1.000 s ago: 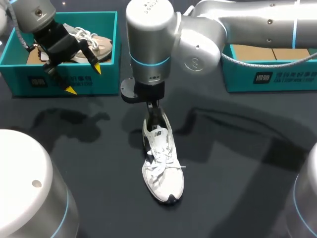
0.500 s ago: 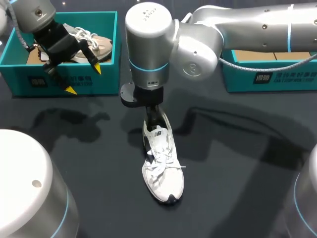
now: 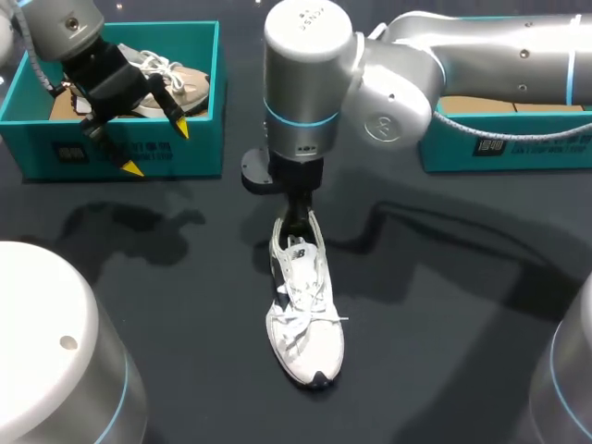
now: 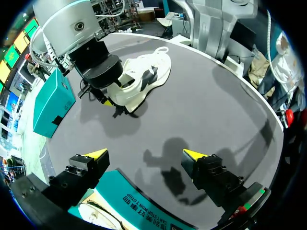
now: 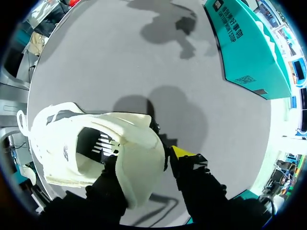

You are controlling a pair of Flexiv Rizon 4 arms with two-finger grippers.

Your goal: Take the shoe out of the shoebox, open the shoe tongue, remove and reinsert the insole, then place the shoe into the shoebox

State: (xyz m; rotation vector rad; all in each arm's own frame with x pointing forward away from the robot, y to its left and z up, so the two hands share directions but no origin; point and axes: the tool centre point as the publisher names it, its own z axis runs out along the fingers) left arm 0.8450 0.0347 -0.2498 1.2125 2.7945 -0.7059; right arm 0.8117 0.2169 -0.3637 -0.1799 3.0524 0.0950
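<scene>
Closing on the heel of the white shoe (image 3: 303, 314), the right hand (image 3: 296, 217) is not yet clamped on it. One finger goes down inside the shoe. The other finger (image 5: 184, 155), the one with the yellow tip showing, is outside the heel, still a little off it. I think it will hold the heel like this so the shoe stays put while the tongue and insole are worked on.

The white shoe is out of its box. It sits on its sole on the dark worktop (image 3: 444, 305), with its toe pointing away from the right hand. Its laces (image 3: 298, 313) look tied, so I think the tongue is not opened yet.

The left hand (image 3: 157, 148) is far from the white shoe, off past its heel and to one side. Its fingers are wide apart and hold nothing. It hangs over the front wall of a teal shoebox (image 3: 208, 148). A tan shoe (image 3: 185, 83) lies in that box.

A second teal shoebox (image 3: 518, 143) stands past the heel on the other side, partly hidden by the right arm (image 3: 310, 83).

That big arm is right above the heel of the white shoe. So the left hand would have to come at the shoe from the lace side.
</scene>
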